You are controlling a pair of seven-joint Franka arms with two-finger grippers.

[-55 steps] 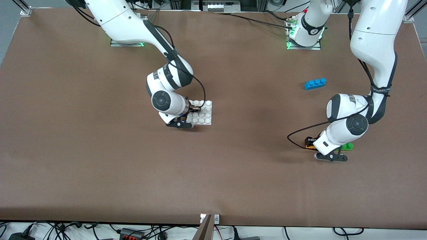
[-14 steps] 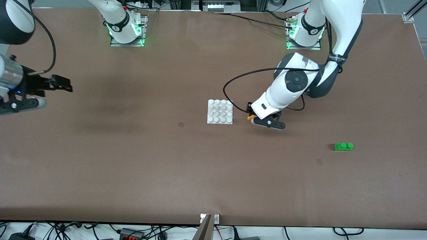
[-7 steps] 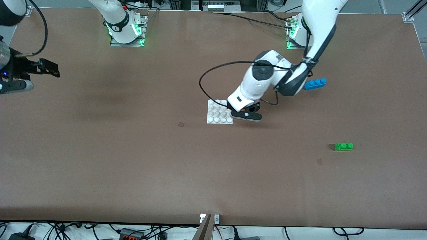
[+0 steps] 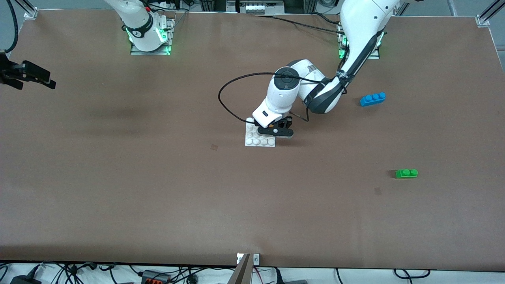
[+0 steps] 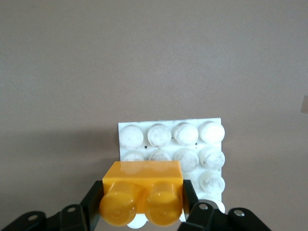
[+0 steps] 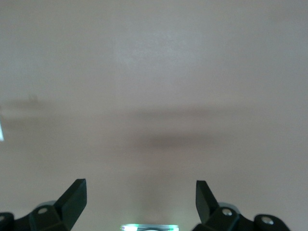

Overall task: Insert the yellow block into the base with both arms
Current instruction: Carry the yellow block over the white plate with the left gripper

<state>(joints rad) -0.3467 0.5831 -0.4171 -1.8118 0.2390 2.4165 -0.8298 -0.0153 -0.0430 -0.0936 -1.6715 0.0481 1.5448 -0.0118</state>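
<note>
Left gripper (image 5: 142,211) clamped on yellow block (image 5: 142,192), poised over base (image 4: 259,138), studs directly below, block's long axis parallel to stud rows. Right gripper (image 6: 140,197) waits, fingers spread and empty, at right arm's end of table.

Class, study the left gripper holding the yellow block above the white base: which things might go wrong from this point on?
1. The left gripper holds the yellow block over the base's edge rows, so it may press down off the studs.
2. The right gripper is open over bare table at the right arm's end; nothing steadies the base, so it may slide.
3. The fingers grip the block's sides only; pressing may tilt it.
</note>
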